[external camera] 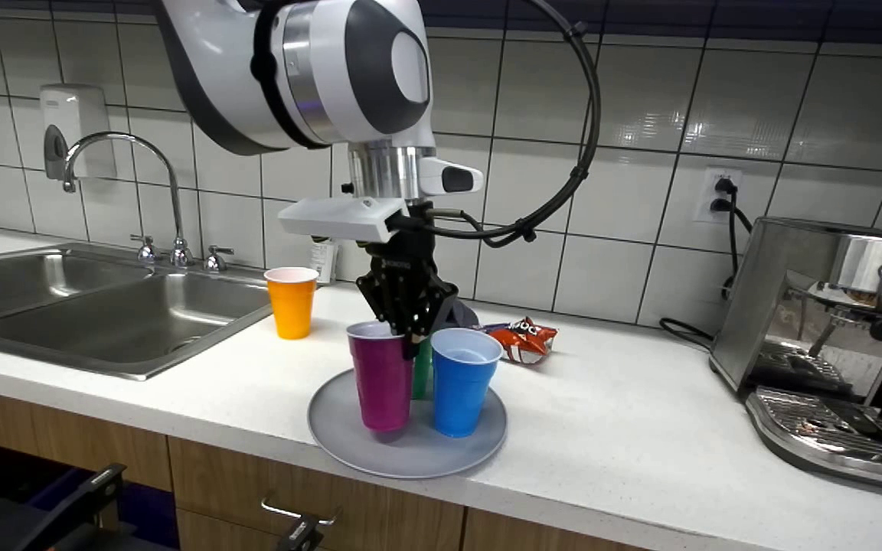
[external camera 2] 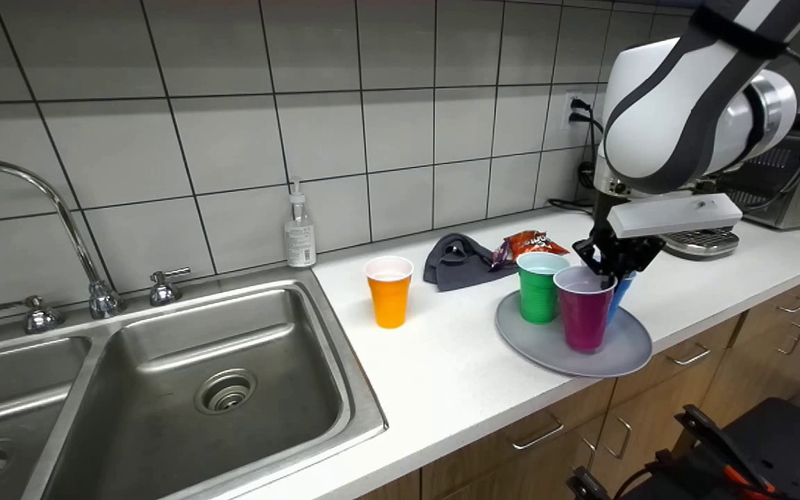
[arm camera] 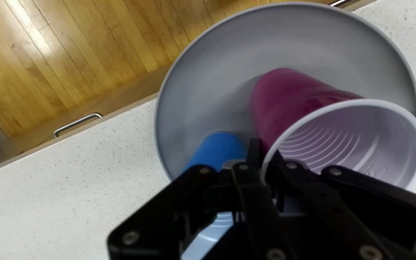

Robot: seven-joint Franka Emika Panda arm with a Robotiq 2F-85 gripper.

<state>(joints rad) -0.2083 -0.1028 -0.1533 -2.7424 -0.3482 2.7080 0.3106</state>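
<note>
Pinching the side wall of the purple cup (external camera: 383, 383) with the claw (arm camera: 264, 159), from inside and outside, probably for want of room around it. Held over the plate (external camera: 433, 459) by the front edge of the bench (external camera: 640, 444); hard to tell if touching. Just beside, on that plate, the blue cup (external camera: 462, 394) and the green cup (external camera 2: 536, 295), perhaps set close to share it. Near the sink (external camera: 135, 344), the orange cup (external camera: 292, 306). Toward the back edge, the cloth (external camera 2: 452, 274) and the snack bag (external camera 2: 532, 243). Counted: four cups, one plate, one cloth, one snack bag.
</note>
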